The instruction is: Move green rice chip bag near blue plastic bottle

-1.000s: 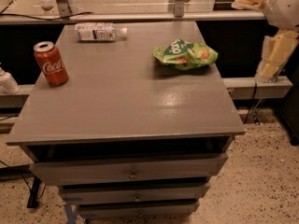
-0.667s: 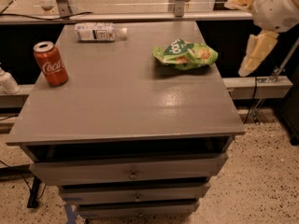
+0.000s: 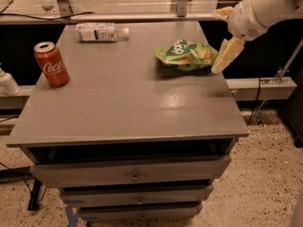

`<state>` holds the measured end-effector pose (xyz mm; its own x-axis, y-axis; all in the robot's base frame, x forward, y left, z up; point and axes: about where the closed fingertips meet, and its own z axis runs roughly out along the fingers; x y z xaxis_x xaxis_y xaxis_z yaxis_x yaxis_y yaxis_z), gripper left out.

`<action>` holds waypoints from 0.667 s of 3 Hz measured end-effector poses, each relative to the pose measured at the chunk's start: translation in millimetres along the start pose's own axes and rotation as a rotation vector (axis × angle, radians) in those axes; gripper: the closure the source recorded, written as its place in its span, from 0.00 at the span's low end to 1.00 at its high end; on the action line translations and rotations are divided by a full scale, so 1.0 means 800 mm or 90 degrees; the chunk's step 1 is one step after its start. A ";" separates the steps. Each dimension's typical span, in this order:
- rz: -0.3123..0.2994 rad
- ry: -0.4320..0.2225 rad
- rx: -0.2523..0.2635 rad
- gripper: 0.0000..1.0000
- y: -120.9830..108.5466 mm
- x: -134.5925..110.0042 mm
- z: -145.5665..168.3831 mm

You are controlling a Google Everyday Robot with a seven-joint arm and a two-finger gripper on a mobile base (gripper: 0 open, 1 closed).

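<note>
My pincer [image 3: 217, 42] has swung in from the right and now hangs just right of the green rice chip bag [image 3: 184, 55], fingers spread apart. I judge the grasp comes next. The bag is not yet gripped, and the blue plastic bottle [image 3: 102, 32] lies well left of the bag, farther back.

Table [image 3: 118, 112] carries chip bag [image 3: 185, 55], bottle [image 3: 97, 32], can [image 3: 51, 64] — gripper [image 3: 218, 41] just beside the bag.
</note>
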<state>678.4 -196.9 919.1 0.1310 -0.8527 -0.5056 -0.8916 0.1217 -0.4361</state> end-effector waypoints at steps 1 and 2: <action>0.063 -0.005 -0.001 0.00 -0.014 0.015 0.062; 0.106 -0.003 -0.001 0.17 -0.016 0.029 0.101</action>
<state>728.0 -176.9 852.9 -0.0172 -0.8187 -0.5740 -0.9020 0.2605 -0.3444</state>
